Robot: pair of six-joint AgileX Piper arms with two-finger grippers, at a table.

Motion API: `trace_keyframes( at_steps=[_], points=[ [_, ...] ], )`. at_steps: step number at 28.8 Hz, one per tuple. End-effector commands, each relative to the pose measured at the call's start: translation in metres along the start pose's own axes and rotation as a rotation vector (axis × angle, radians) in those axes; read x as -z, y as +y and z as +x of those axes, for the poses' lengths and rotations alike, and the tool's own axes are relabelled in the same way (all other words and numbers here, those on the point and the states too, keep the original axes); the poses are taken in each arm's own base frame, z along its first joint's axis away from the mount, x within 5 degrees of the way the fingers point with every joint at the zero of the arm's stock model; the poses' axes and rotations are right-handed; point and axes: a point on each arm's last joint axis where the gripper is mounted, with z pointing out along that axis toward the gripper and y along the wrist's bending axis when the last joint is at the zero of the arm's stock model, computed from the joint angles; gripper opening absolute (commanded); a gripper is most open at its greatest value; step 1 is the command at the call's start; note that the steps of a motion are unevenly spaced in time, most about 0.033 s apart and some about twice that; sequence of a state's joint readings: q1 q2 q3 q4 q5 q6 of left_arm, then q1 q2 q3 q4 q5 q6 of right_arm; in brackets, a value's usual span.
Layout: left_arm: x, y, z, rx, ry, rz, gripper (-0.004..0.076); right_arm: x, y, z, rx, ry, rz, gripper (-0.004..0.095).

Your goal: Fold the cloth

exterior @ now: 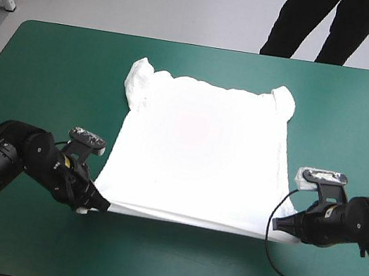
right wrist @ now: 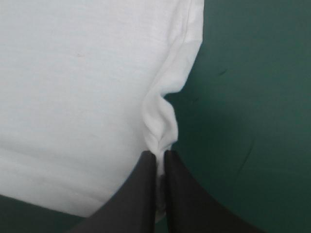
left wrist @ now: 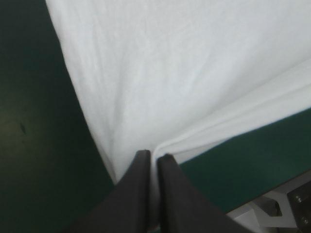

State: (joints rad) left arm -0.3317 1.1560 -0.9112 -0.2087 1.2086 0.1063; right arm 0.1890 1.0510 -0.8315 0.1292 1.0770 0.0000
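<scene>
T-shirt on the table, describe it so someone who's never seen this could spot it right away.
Start at the teal-green table; the T-shirt is spread out at its middle, its near edge held up, sleeves toward the far edge. It is the only large white thing there, and the black left gripper and right gripper each pinch a near corner of its hem.

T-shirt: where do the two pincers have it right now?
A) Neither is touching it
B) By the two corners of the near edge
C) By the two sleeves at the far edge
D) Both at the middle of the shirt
B: the left pincer and the right pincer are each all but shut on a corner of the near edge of the T-shirt, which is spread out with that edge lifted and its sleeves at the far side.
</scene>
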Motion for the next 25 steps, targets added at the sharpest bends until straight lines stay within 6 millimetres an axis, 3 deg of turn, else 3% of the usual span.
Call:
trace_keyframes(
  at_steps=[1,7,14,17,23,25],
  points=[
    [-0.006,-0.001,0.015,0.018,0.008,0.010,-0.0010,0.002,0.000,0.012,-0.004,-0.004,-0.013,-0.0016],
    [-0.030,0.001,0.034,0.051,0.087,0.036,-0.0010,-0.016,-0.004,0.043,-0.011,0.105,-0.009,-0.0016],
    [-0.045,0.000,0.045,0.074,0.127,0.076,-0.0008,-0.032,-0.006,0.059,0.011,0.179,-0.011,0.0010],
    [-0.049,0.000,0.050,0.078,0.159,0.080,0.0015,-0.032,-0.006,0.059,0.016,0.179,-0.015,0.0119],
    [-0.052,0.000,0.058,0.081,0.220,0.086,0.0200,-0.032,-0.004,0.059,0.005,0.178,-0.033,0.0410],
    [-0.051,0.000,0.058,0.082,0.227,0.090,0.0230,-0.032,-0.004,0.059,0.004,0.180,-0.035,0.0472]
  ],
)
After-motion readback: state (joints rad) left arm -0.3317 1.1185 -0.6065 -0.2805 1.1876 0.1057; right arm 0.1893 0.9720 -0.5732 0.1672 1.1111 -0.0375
